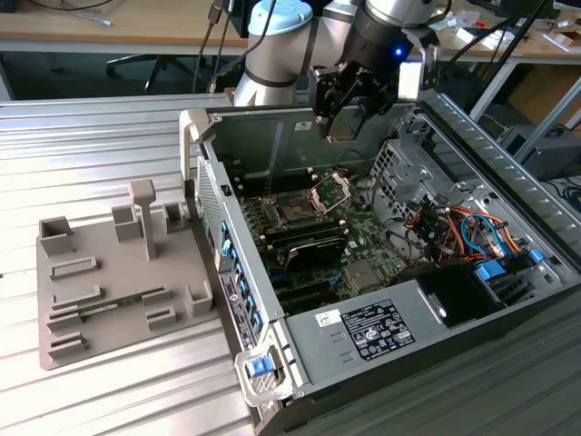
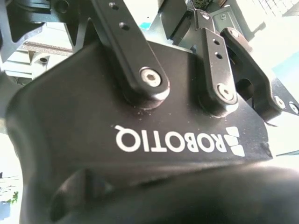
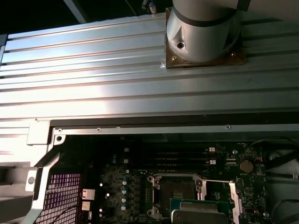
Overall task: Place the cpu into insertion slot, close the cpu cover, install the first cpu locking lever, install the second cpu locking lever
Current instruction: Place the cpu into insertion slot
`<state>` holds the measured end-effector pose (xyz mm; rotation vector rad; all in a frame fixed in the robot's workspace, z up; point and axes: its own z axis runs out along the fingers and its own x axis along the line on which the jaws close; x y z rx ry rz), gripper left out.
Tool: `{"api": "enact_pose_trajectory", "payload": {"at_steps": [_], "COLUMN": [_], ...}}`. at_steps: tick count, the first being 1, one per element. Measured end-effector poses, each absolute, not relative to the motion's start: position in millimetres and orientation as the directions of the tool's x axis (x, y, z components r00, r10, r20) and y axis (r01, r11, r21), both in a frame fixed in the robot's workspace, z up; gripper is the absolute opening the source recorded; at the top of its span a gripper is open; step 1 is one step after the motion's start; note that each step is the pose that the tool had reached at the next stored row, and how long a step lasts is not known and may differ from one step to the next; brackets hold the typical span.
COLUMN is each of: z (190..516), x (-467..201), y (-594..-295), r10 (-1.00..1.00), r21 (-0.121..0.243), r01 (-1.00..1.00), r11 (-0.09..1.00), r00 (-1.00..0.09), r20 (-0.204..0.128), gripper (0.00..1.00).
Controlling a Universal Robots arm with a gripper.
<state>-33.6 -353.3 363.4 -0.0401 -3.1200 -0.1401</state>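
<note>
Grey white-labelled box (image 1: 368, 331) sits nearest in the exterior view, at the near end of the open case (image 1: 263, 136). Mid-board, insertion slot (image 1: 298, 211) is bare: black square, silver rim, green board around. cpu cover (image 1: 332, 189) stands tilted up at its far side, a thin silver frame. My gripper (image 1: 345, 123) hangs over the case's far end, fingers about half open on either side of a small tan plate I take for the cpu (image 1: 344, 130). So nothing's seated; placing, cover and both levers are all left. Grey fixture tray (image 1: 100, 291) lies on the ribbed metal table (image 1: 91, 136), at the exterior view's left.

Second wrist view: matte black linkage bars (image 2: 212, 60).

First wrist view: cpu (image 3: 198, 215) is flat with a brushed silver top and green edge, near the empty slot (image 3: 177, 189), not in it.
</note>
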Motion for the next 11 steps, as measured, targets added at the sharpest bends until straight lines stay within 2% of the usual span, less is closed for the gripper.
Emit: {"api": "enact_pose_trajectory", "payload": {"at_steps": [11], "z": [359.6], "x": [-33.6], "y": [-353.8], "r10": [0.025], "r21": [0.089], "r01": [0.026], "r11": [0.996], "r00": [-1.0], "r20": [0.019], "gripper": [0.55]}}
